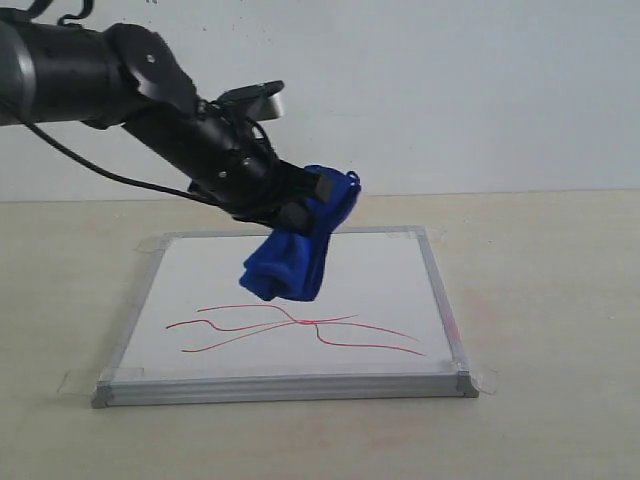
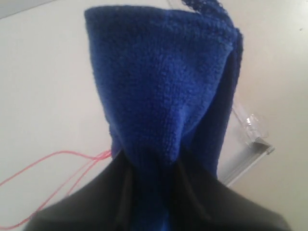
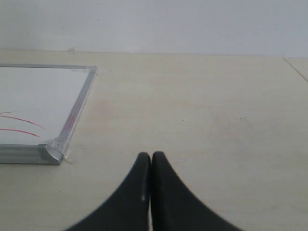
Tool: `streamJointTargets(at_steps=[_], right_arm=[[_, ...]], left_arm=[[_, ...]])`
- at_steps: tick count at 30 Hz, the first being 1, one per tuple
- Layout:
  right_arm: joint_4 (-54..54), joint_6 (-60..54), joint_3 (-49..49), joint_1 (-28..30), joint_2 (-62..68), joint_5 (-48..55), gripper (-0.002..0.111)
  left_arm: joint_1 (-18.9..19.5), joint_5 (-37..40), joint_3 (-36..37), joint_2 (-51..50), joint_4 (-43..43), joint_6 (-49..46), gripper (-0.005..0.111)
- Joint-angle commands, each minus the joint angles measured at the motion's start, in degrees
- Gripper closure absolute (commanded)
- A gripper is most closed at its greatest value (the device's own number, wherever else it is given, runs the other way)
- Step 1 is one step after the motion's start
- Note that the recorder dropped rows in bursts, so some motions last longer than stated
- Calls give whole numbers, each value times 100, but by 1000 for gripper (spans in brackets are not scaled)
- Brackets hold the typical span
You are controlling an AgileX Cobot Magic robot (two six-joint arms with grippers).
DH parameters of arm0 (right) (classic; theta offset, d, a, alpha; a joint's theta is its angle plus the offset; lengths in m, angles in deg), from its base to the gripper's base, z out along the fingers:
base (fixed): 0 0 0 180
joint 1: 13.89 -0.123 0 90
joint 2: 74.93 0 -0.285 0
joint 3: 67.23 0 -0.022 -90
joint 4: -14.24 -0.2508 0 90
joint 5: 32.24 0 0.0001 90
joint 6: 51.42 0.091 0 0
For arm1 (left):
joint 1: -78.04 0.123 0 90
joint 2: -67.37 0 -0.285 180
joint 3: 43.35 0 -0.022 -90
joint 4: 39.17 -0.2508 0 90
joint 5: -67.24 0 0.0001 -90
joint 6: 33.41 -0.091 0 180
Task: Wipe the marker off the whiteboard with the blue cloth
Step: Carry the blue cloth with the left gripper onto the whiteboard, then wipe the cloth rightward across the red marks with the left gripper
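My left gripper (image 1: 305, 200) is shut on the blue cloth (image 1: 295, 250), which hangs from it in the air above the far half of the whiteboard (image 1: 200, 275). The red marker lines (image 1: 300, 330) cross the board's near half, below the cloth's lower end. Close up, the blue cloth (image 2: 163, 82) fills most of the left wrist view, pinched in the left gripper (image 2: 154, 183), with the marker lines (image 2: 53, 173) showing beside it. My right gripper (image 3: 151, 156) is shut and empty over bare table, off a corner of the whiteboard (image 3: 77, 110); it does not show in the exterior view.
The board lies flat on a pale wooden table (image 1: 540, 300) with taped corners (image 1: 480, 380). A white wall (image 1: 450, 90) stands behind. Faint pink smears mark the table (image 3: 103, 110) beside the frame.
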Motion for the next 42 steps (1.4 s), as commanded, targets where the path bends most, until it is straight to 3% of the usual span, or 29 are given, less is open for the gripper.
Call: streamJointTargets(at_steps=[1,11,29,42], right_arm=[[-16,-19,-2,33,-24,-21,108],[-16,-19,-2,33,-24,-21,108],[-16,-19,-2,33,-24,-21,108],[-16,-19,-2,33,-24,-21,108]], left_arm=[[-405,206,-583,-480,-137,138,103],[-922,560,-1383,-1545,-771,138,103],[-1165,407,-1534,-2341,-605,396,103],[-2082,321,-1787,-2447,-592,287,103]])
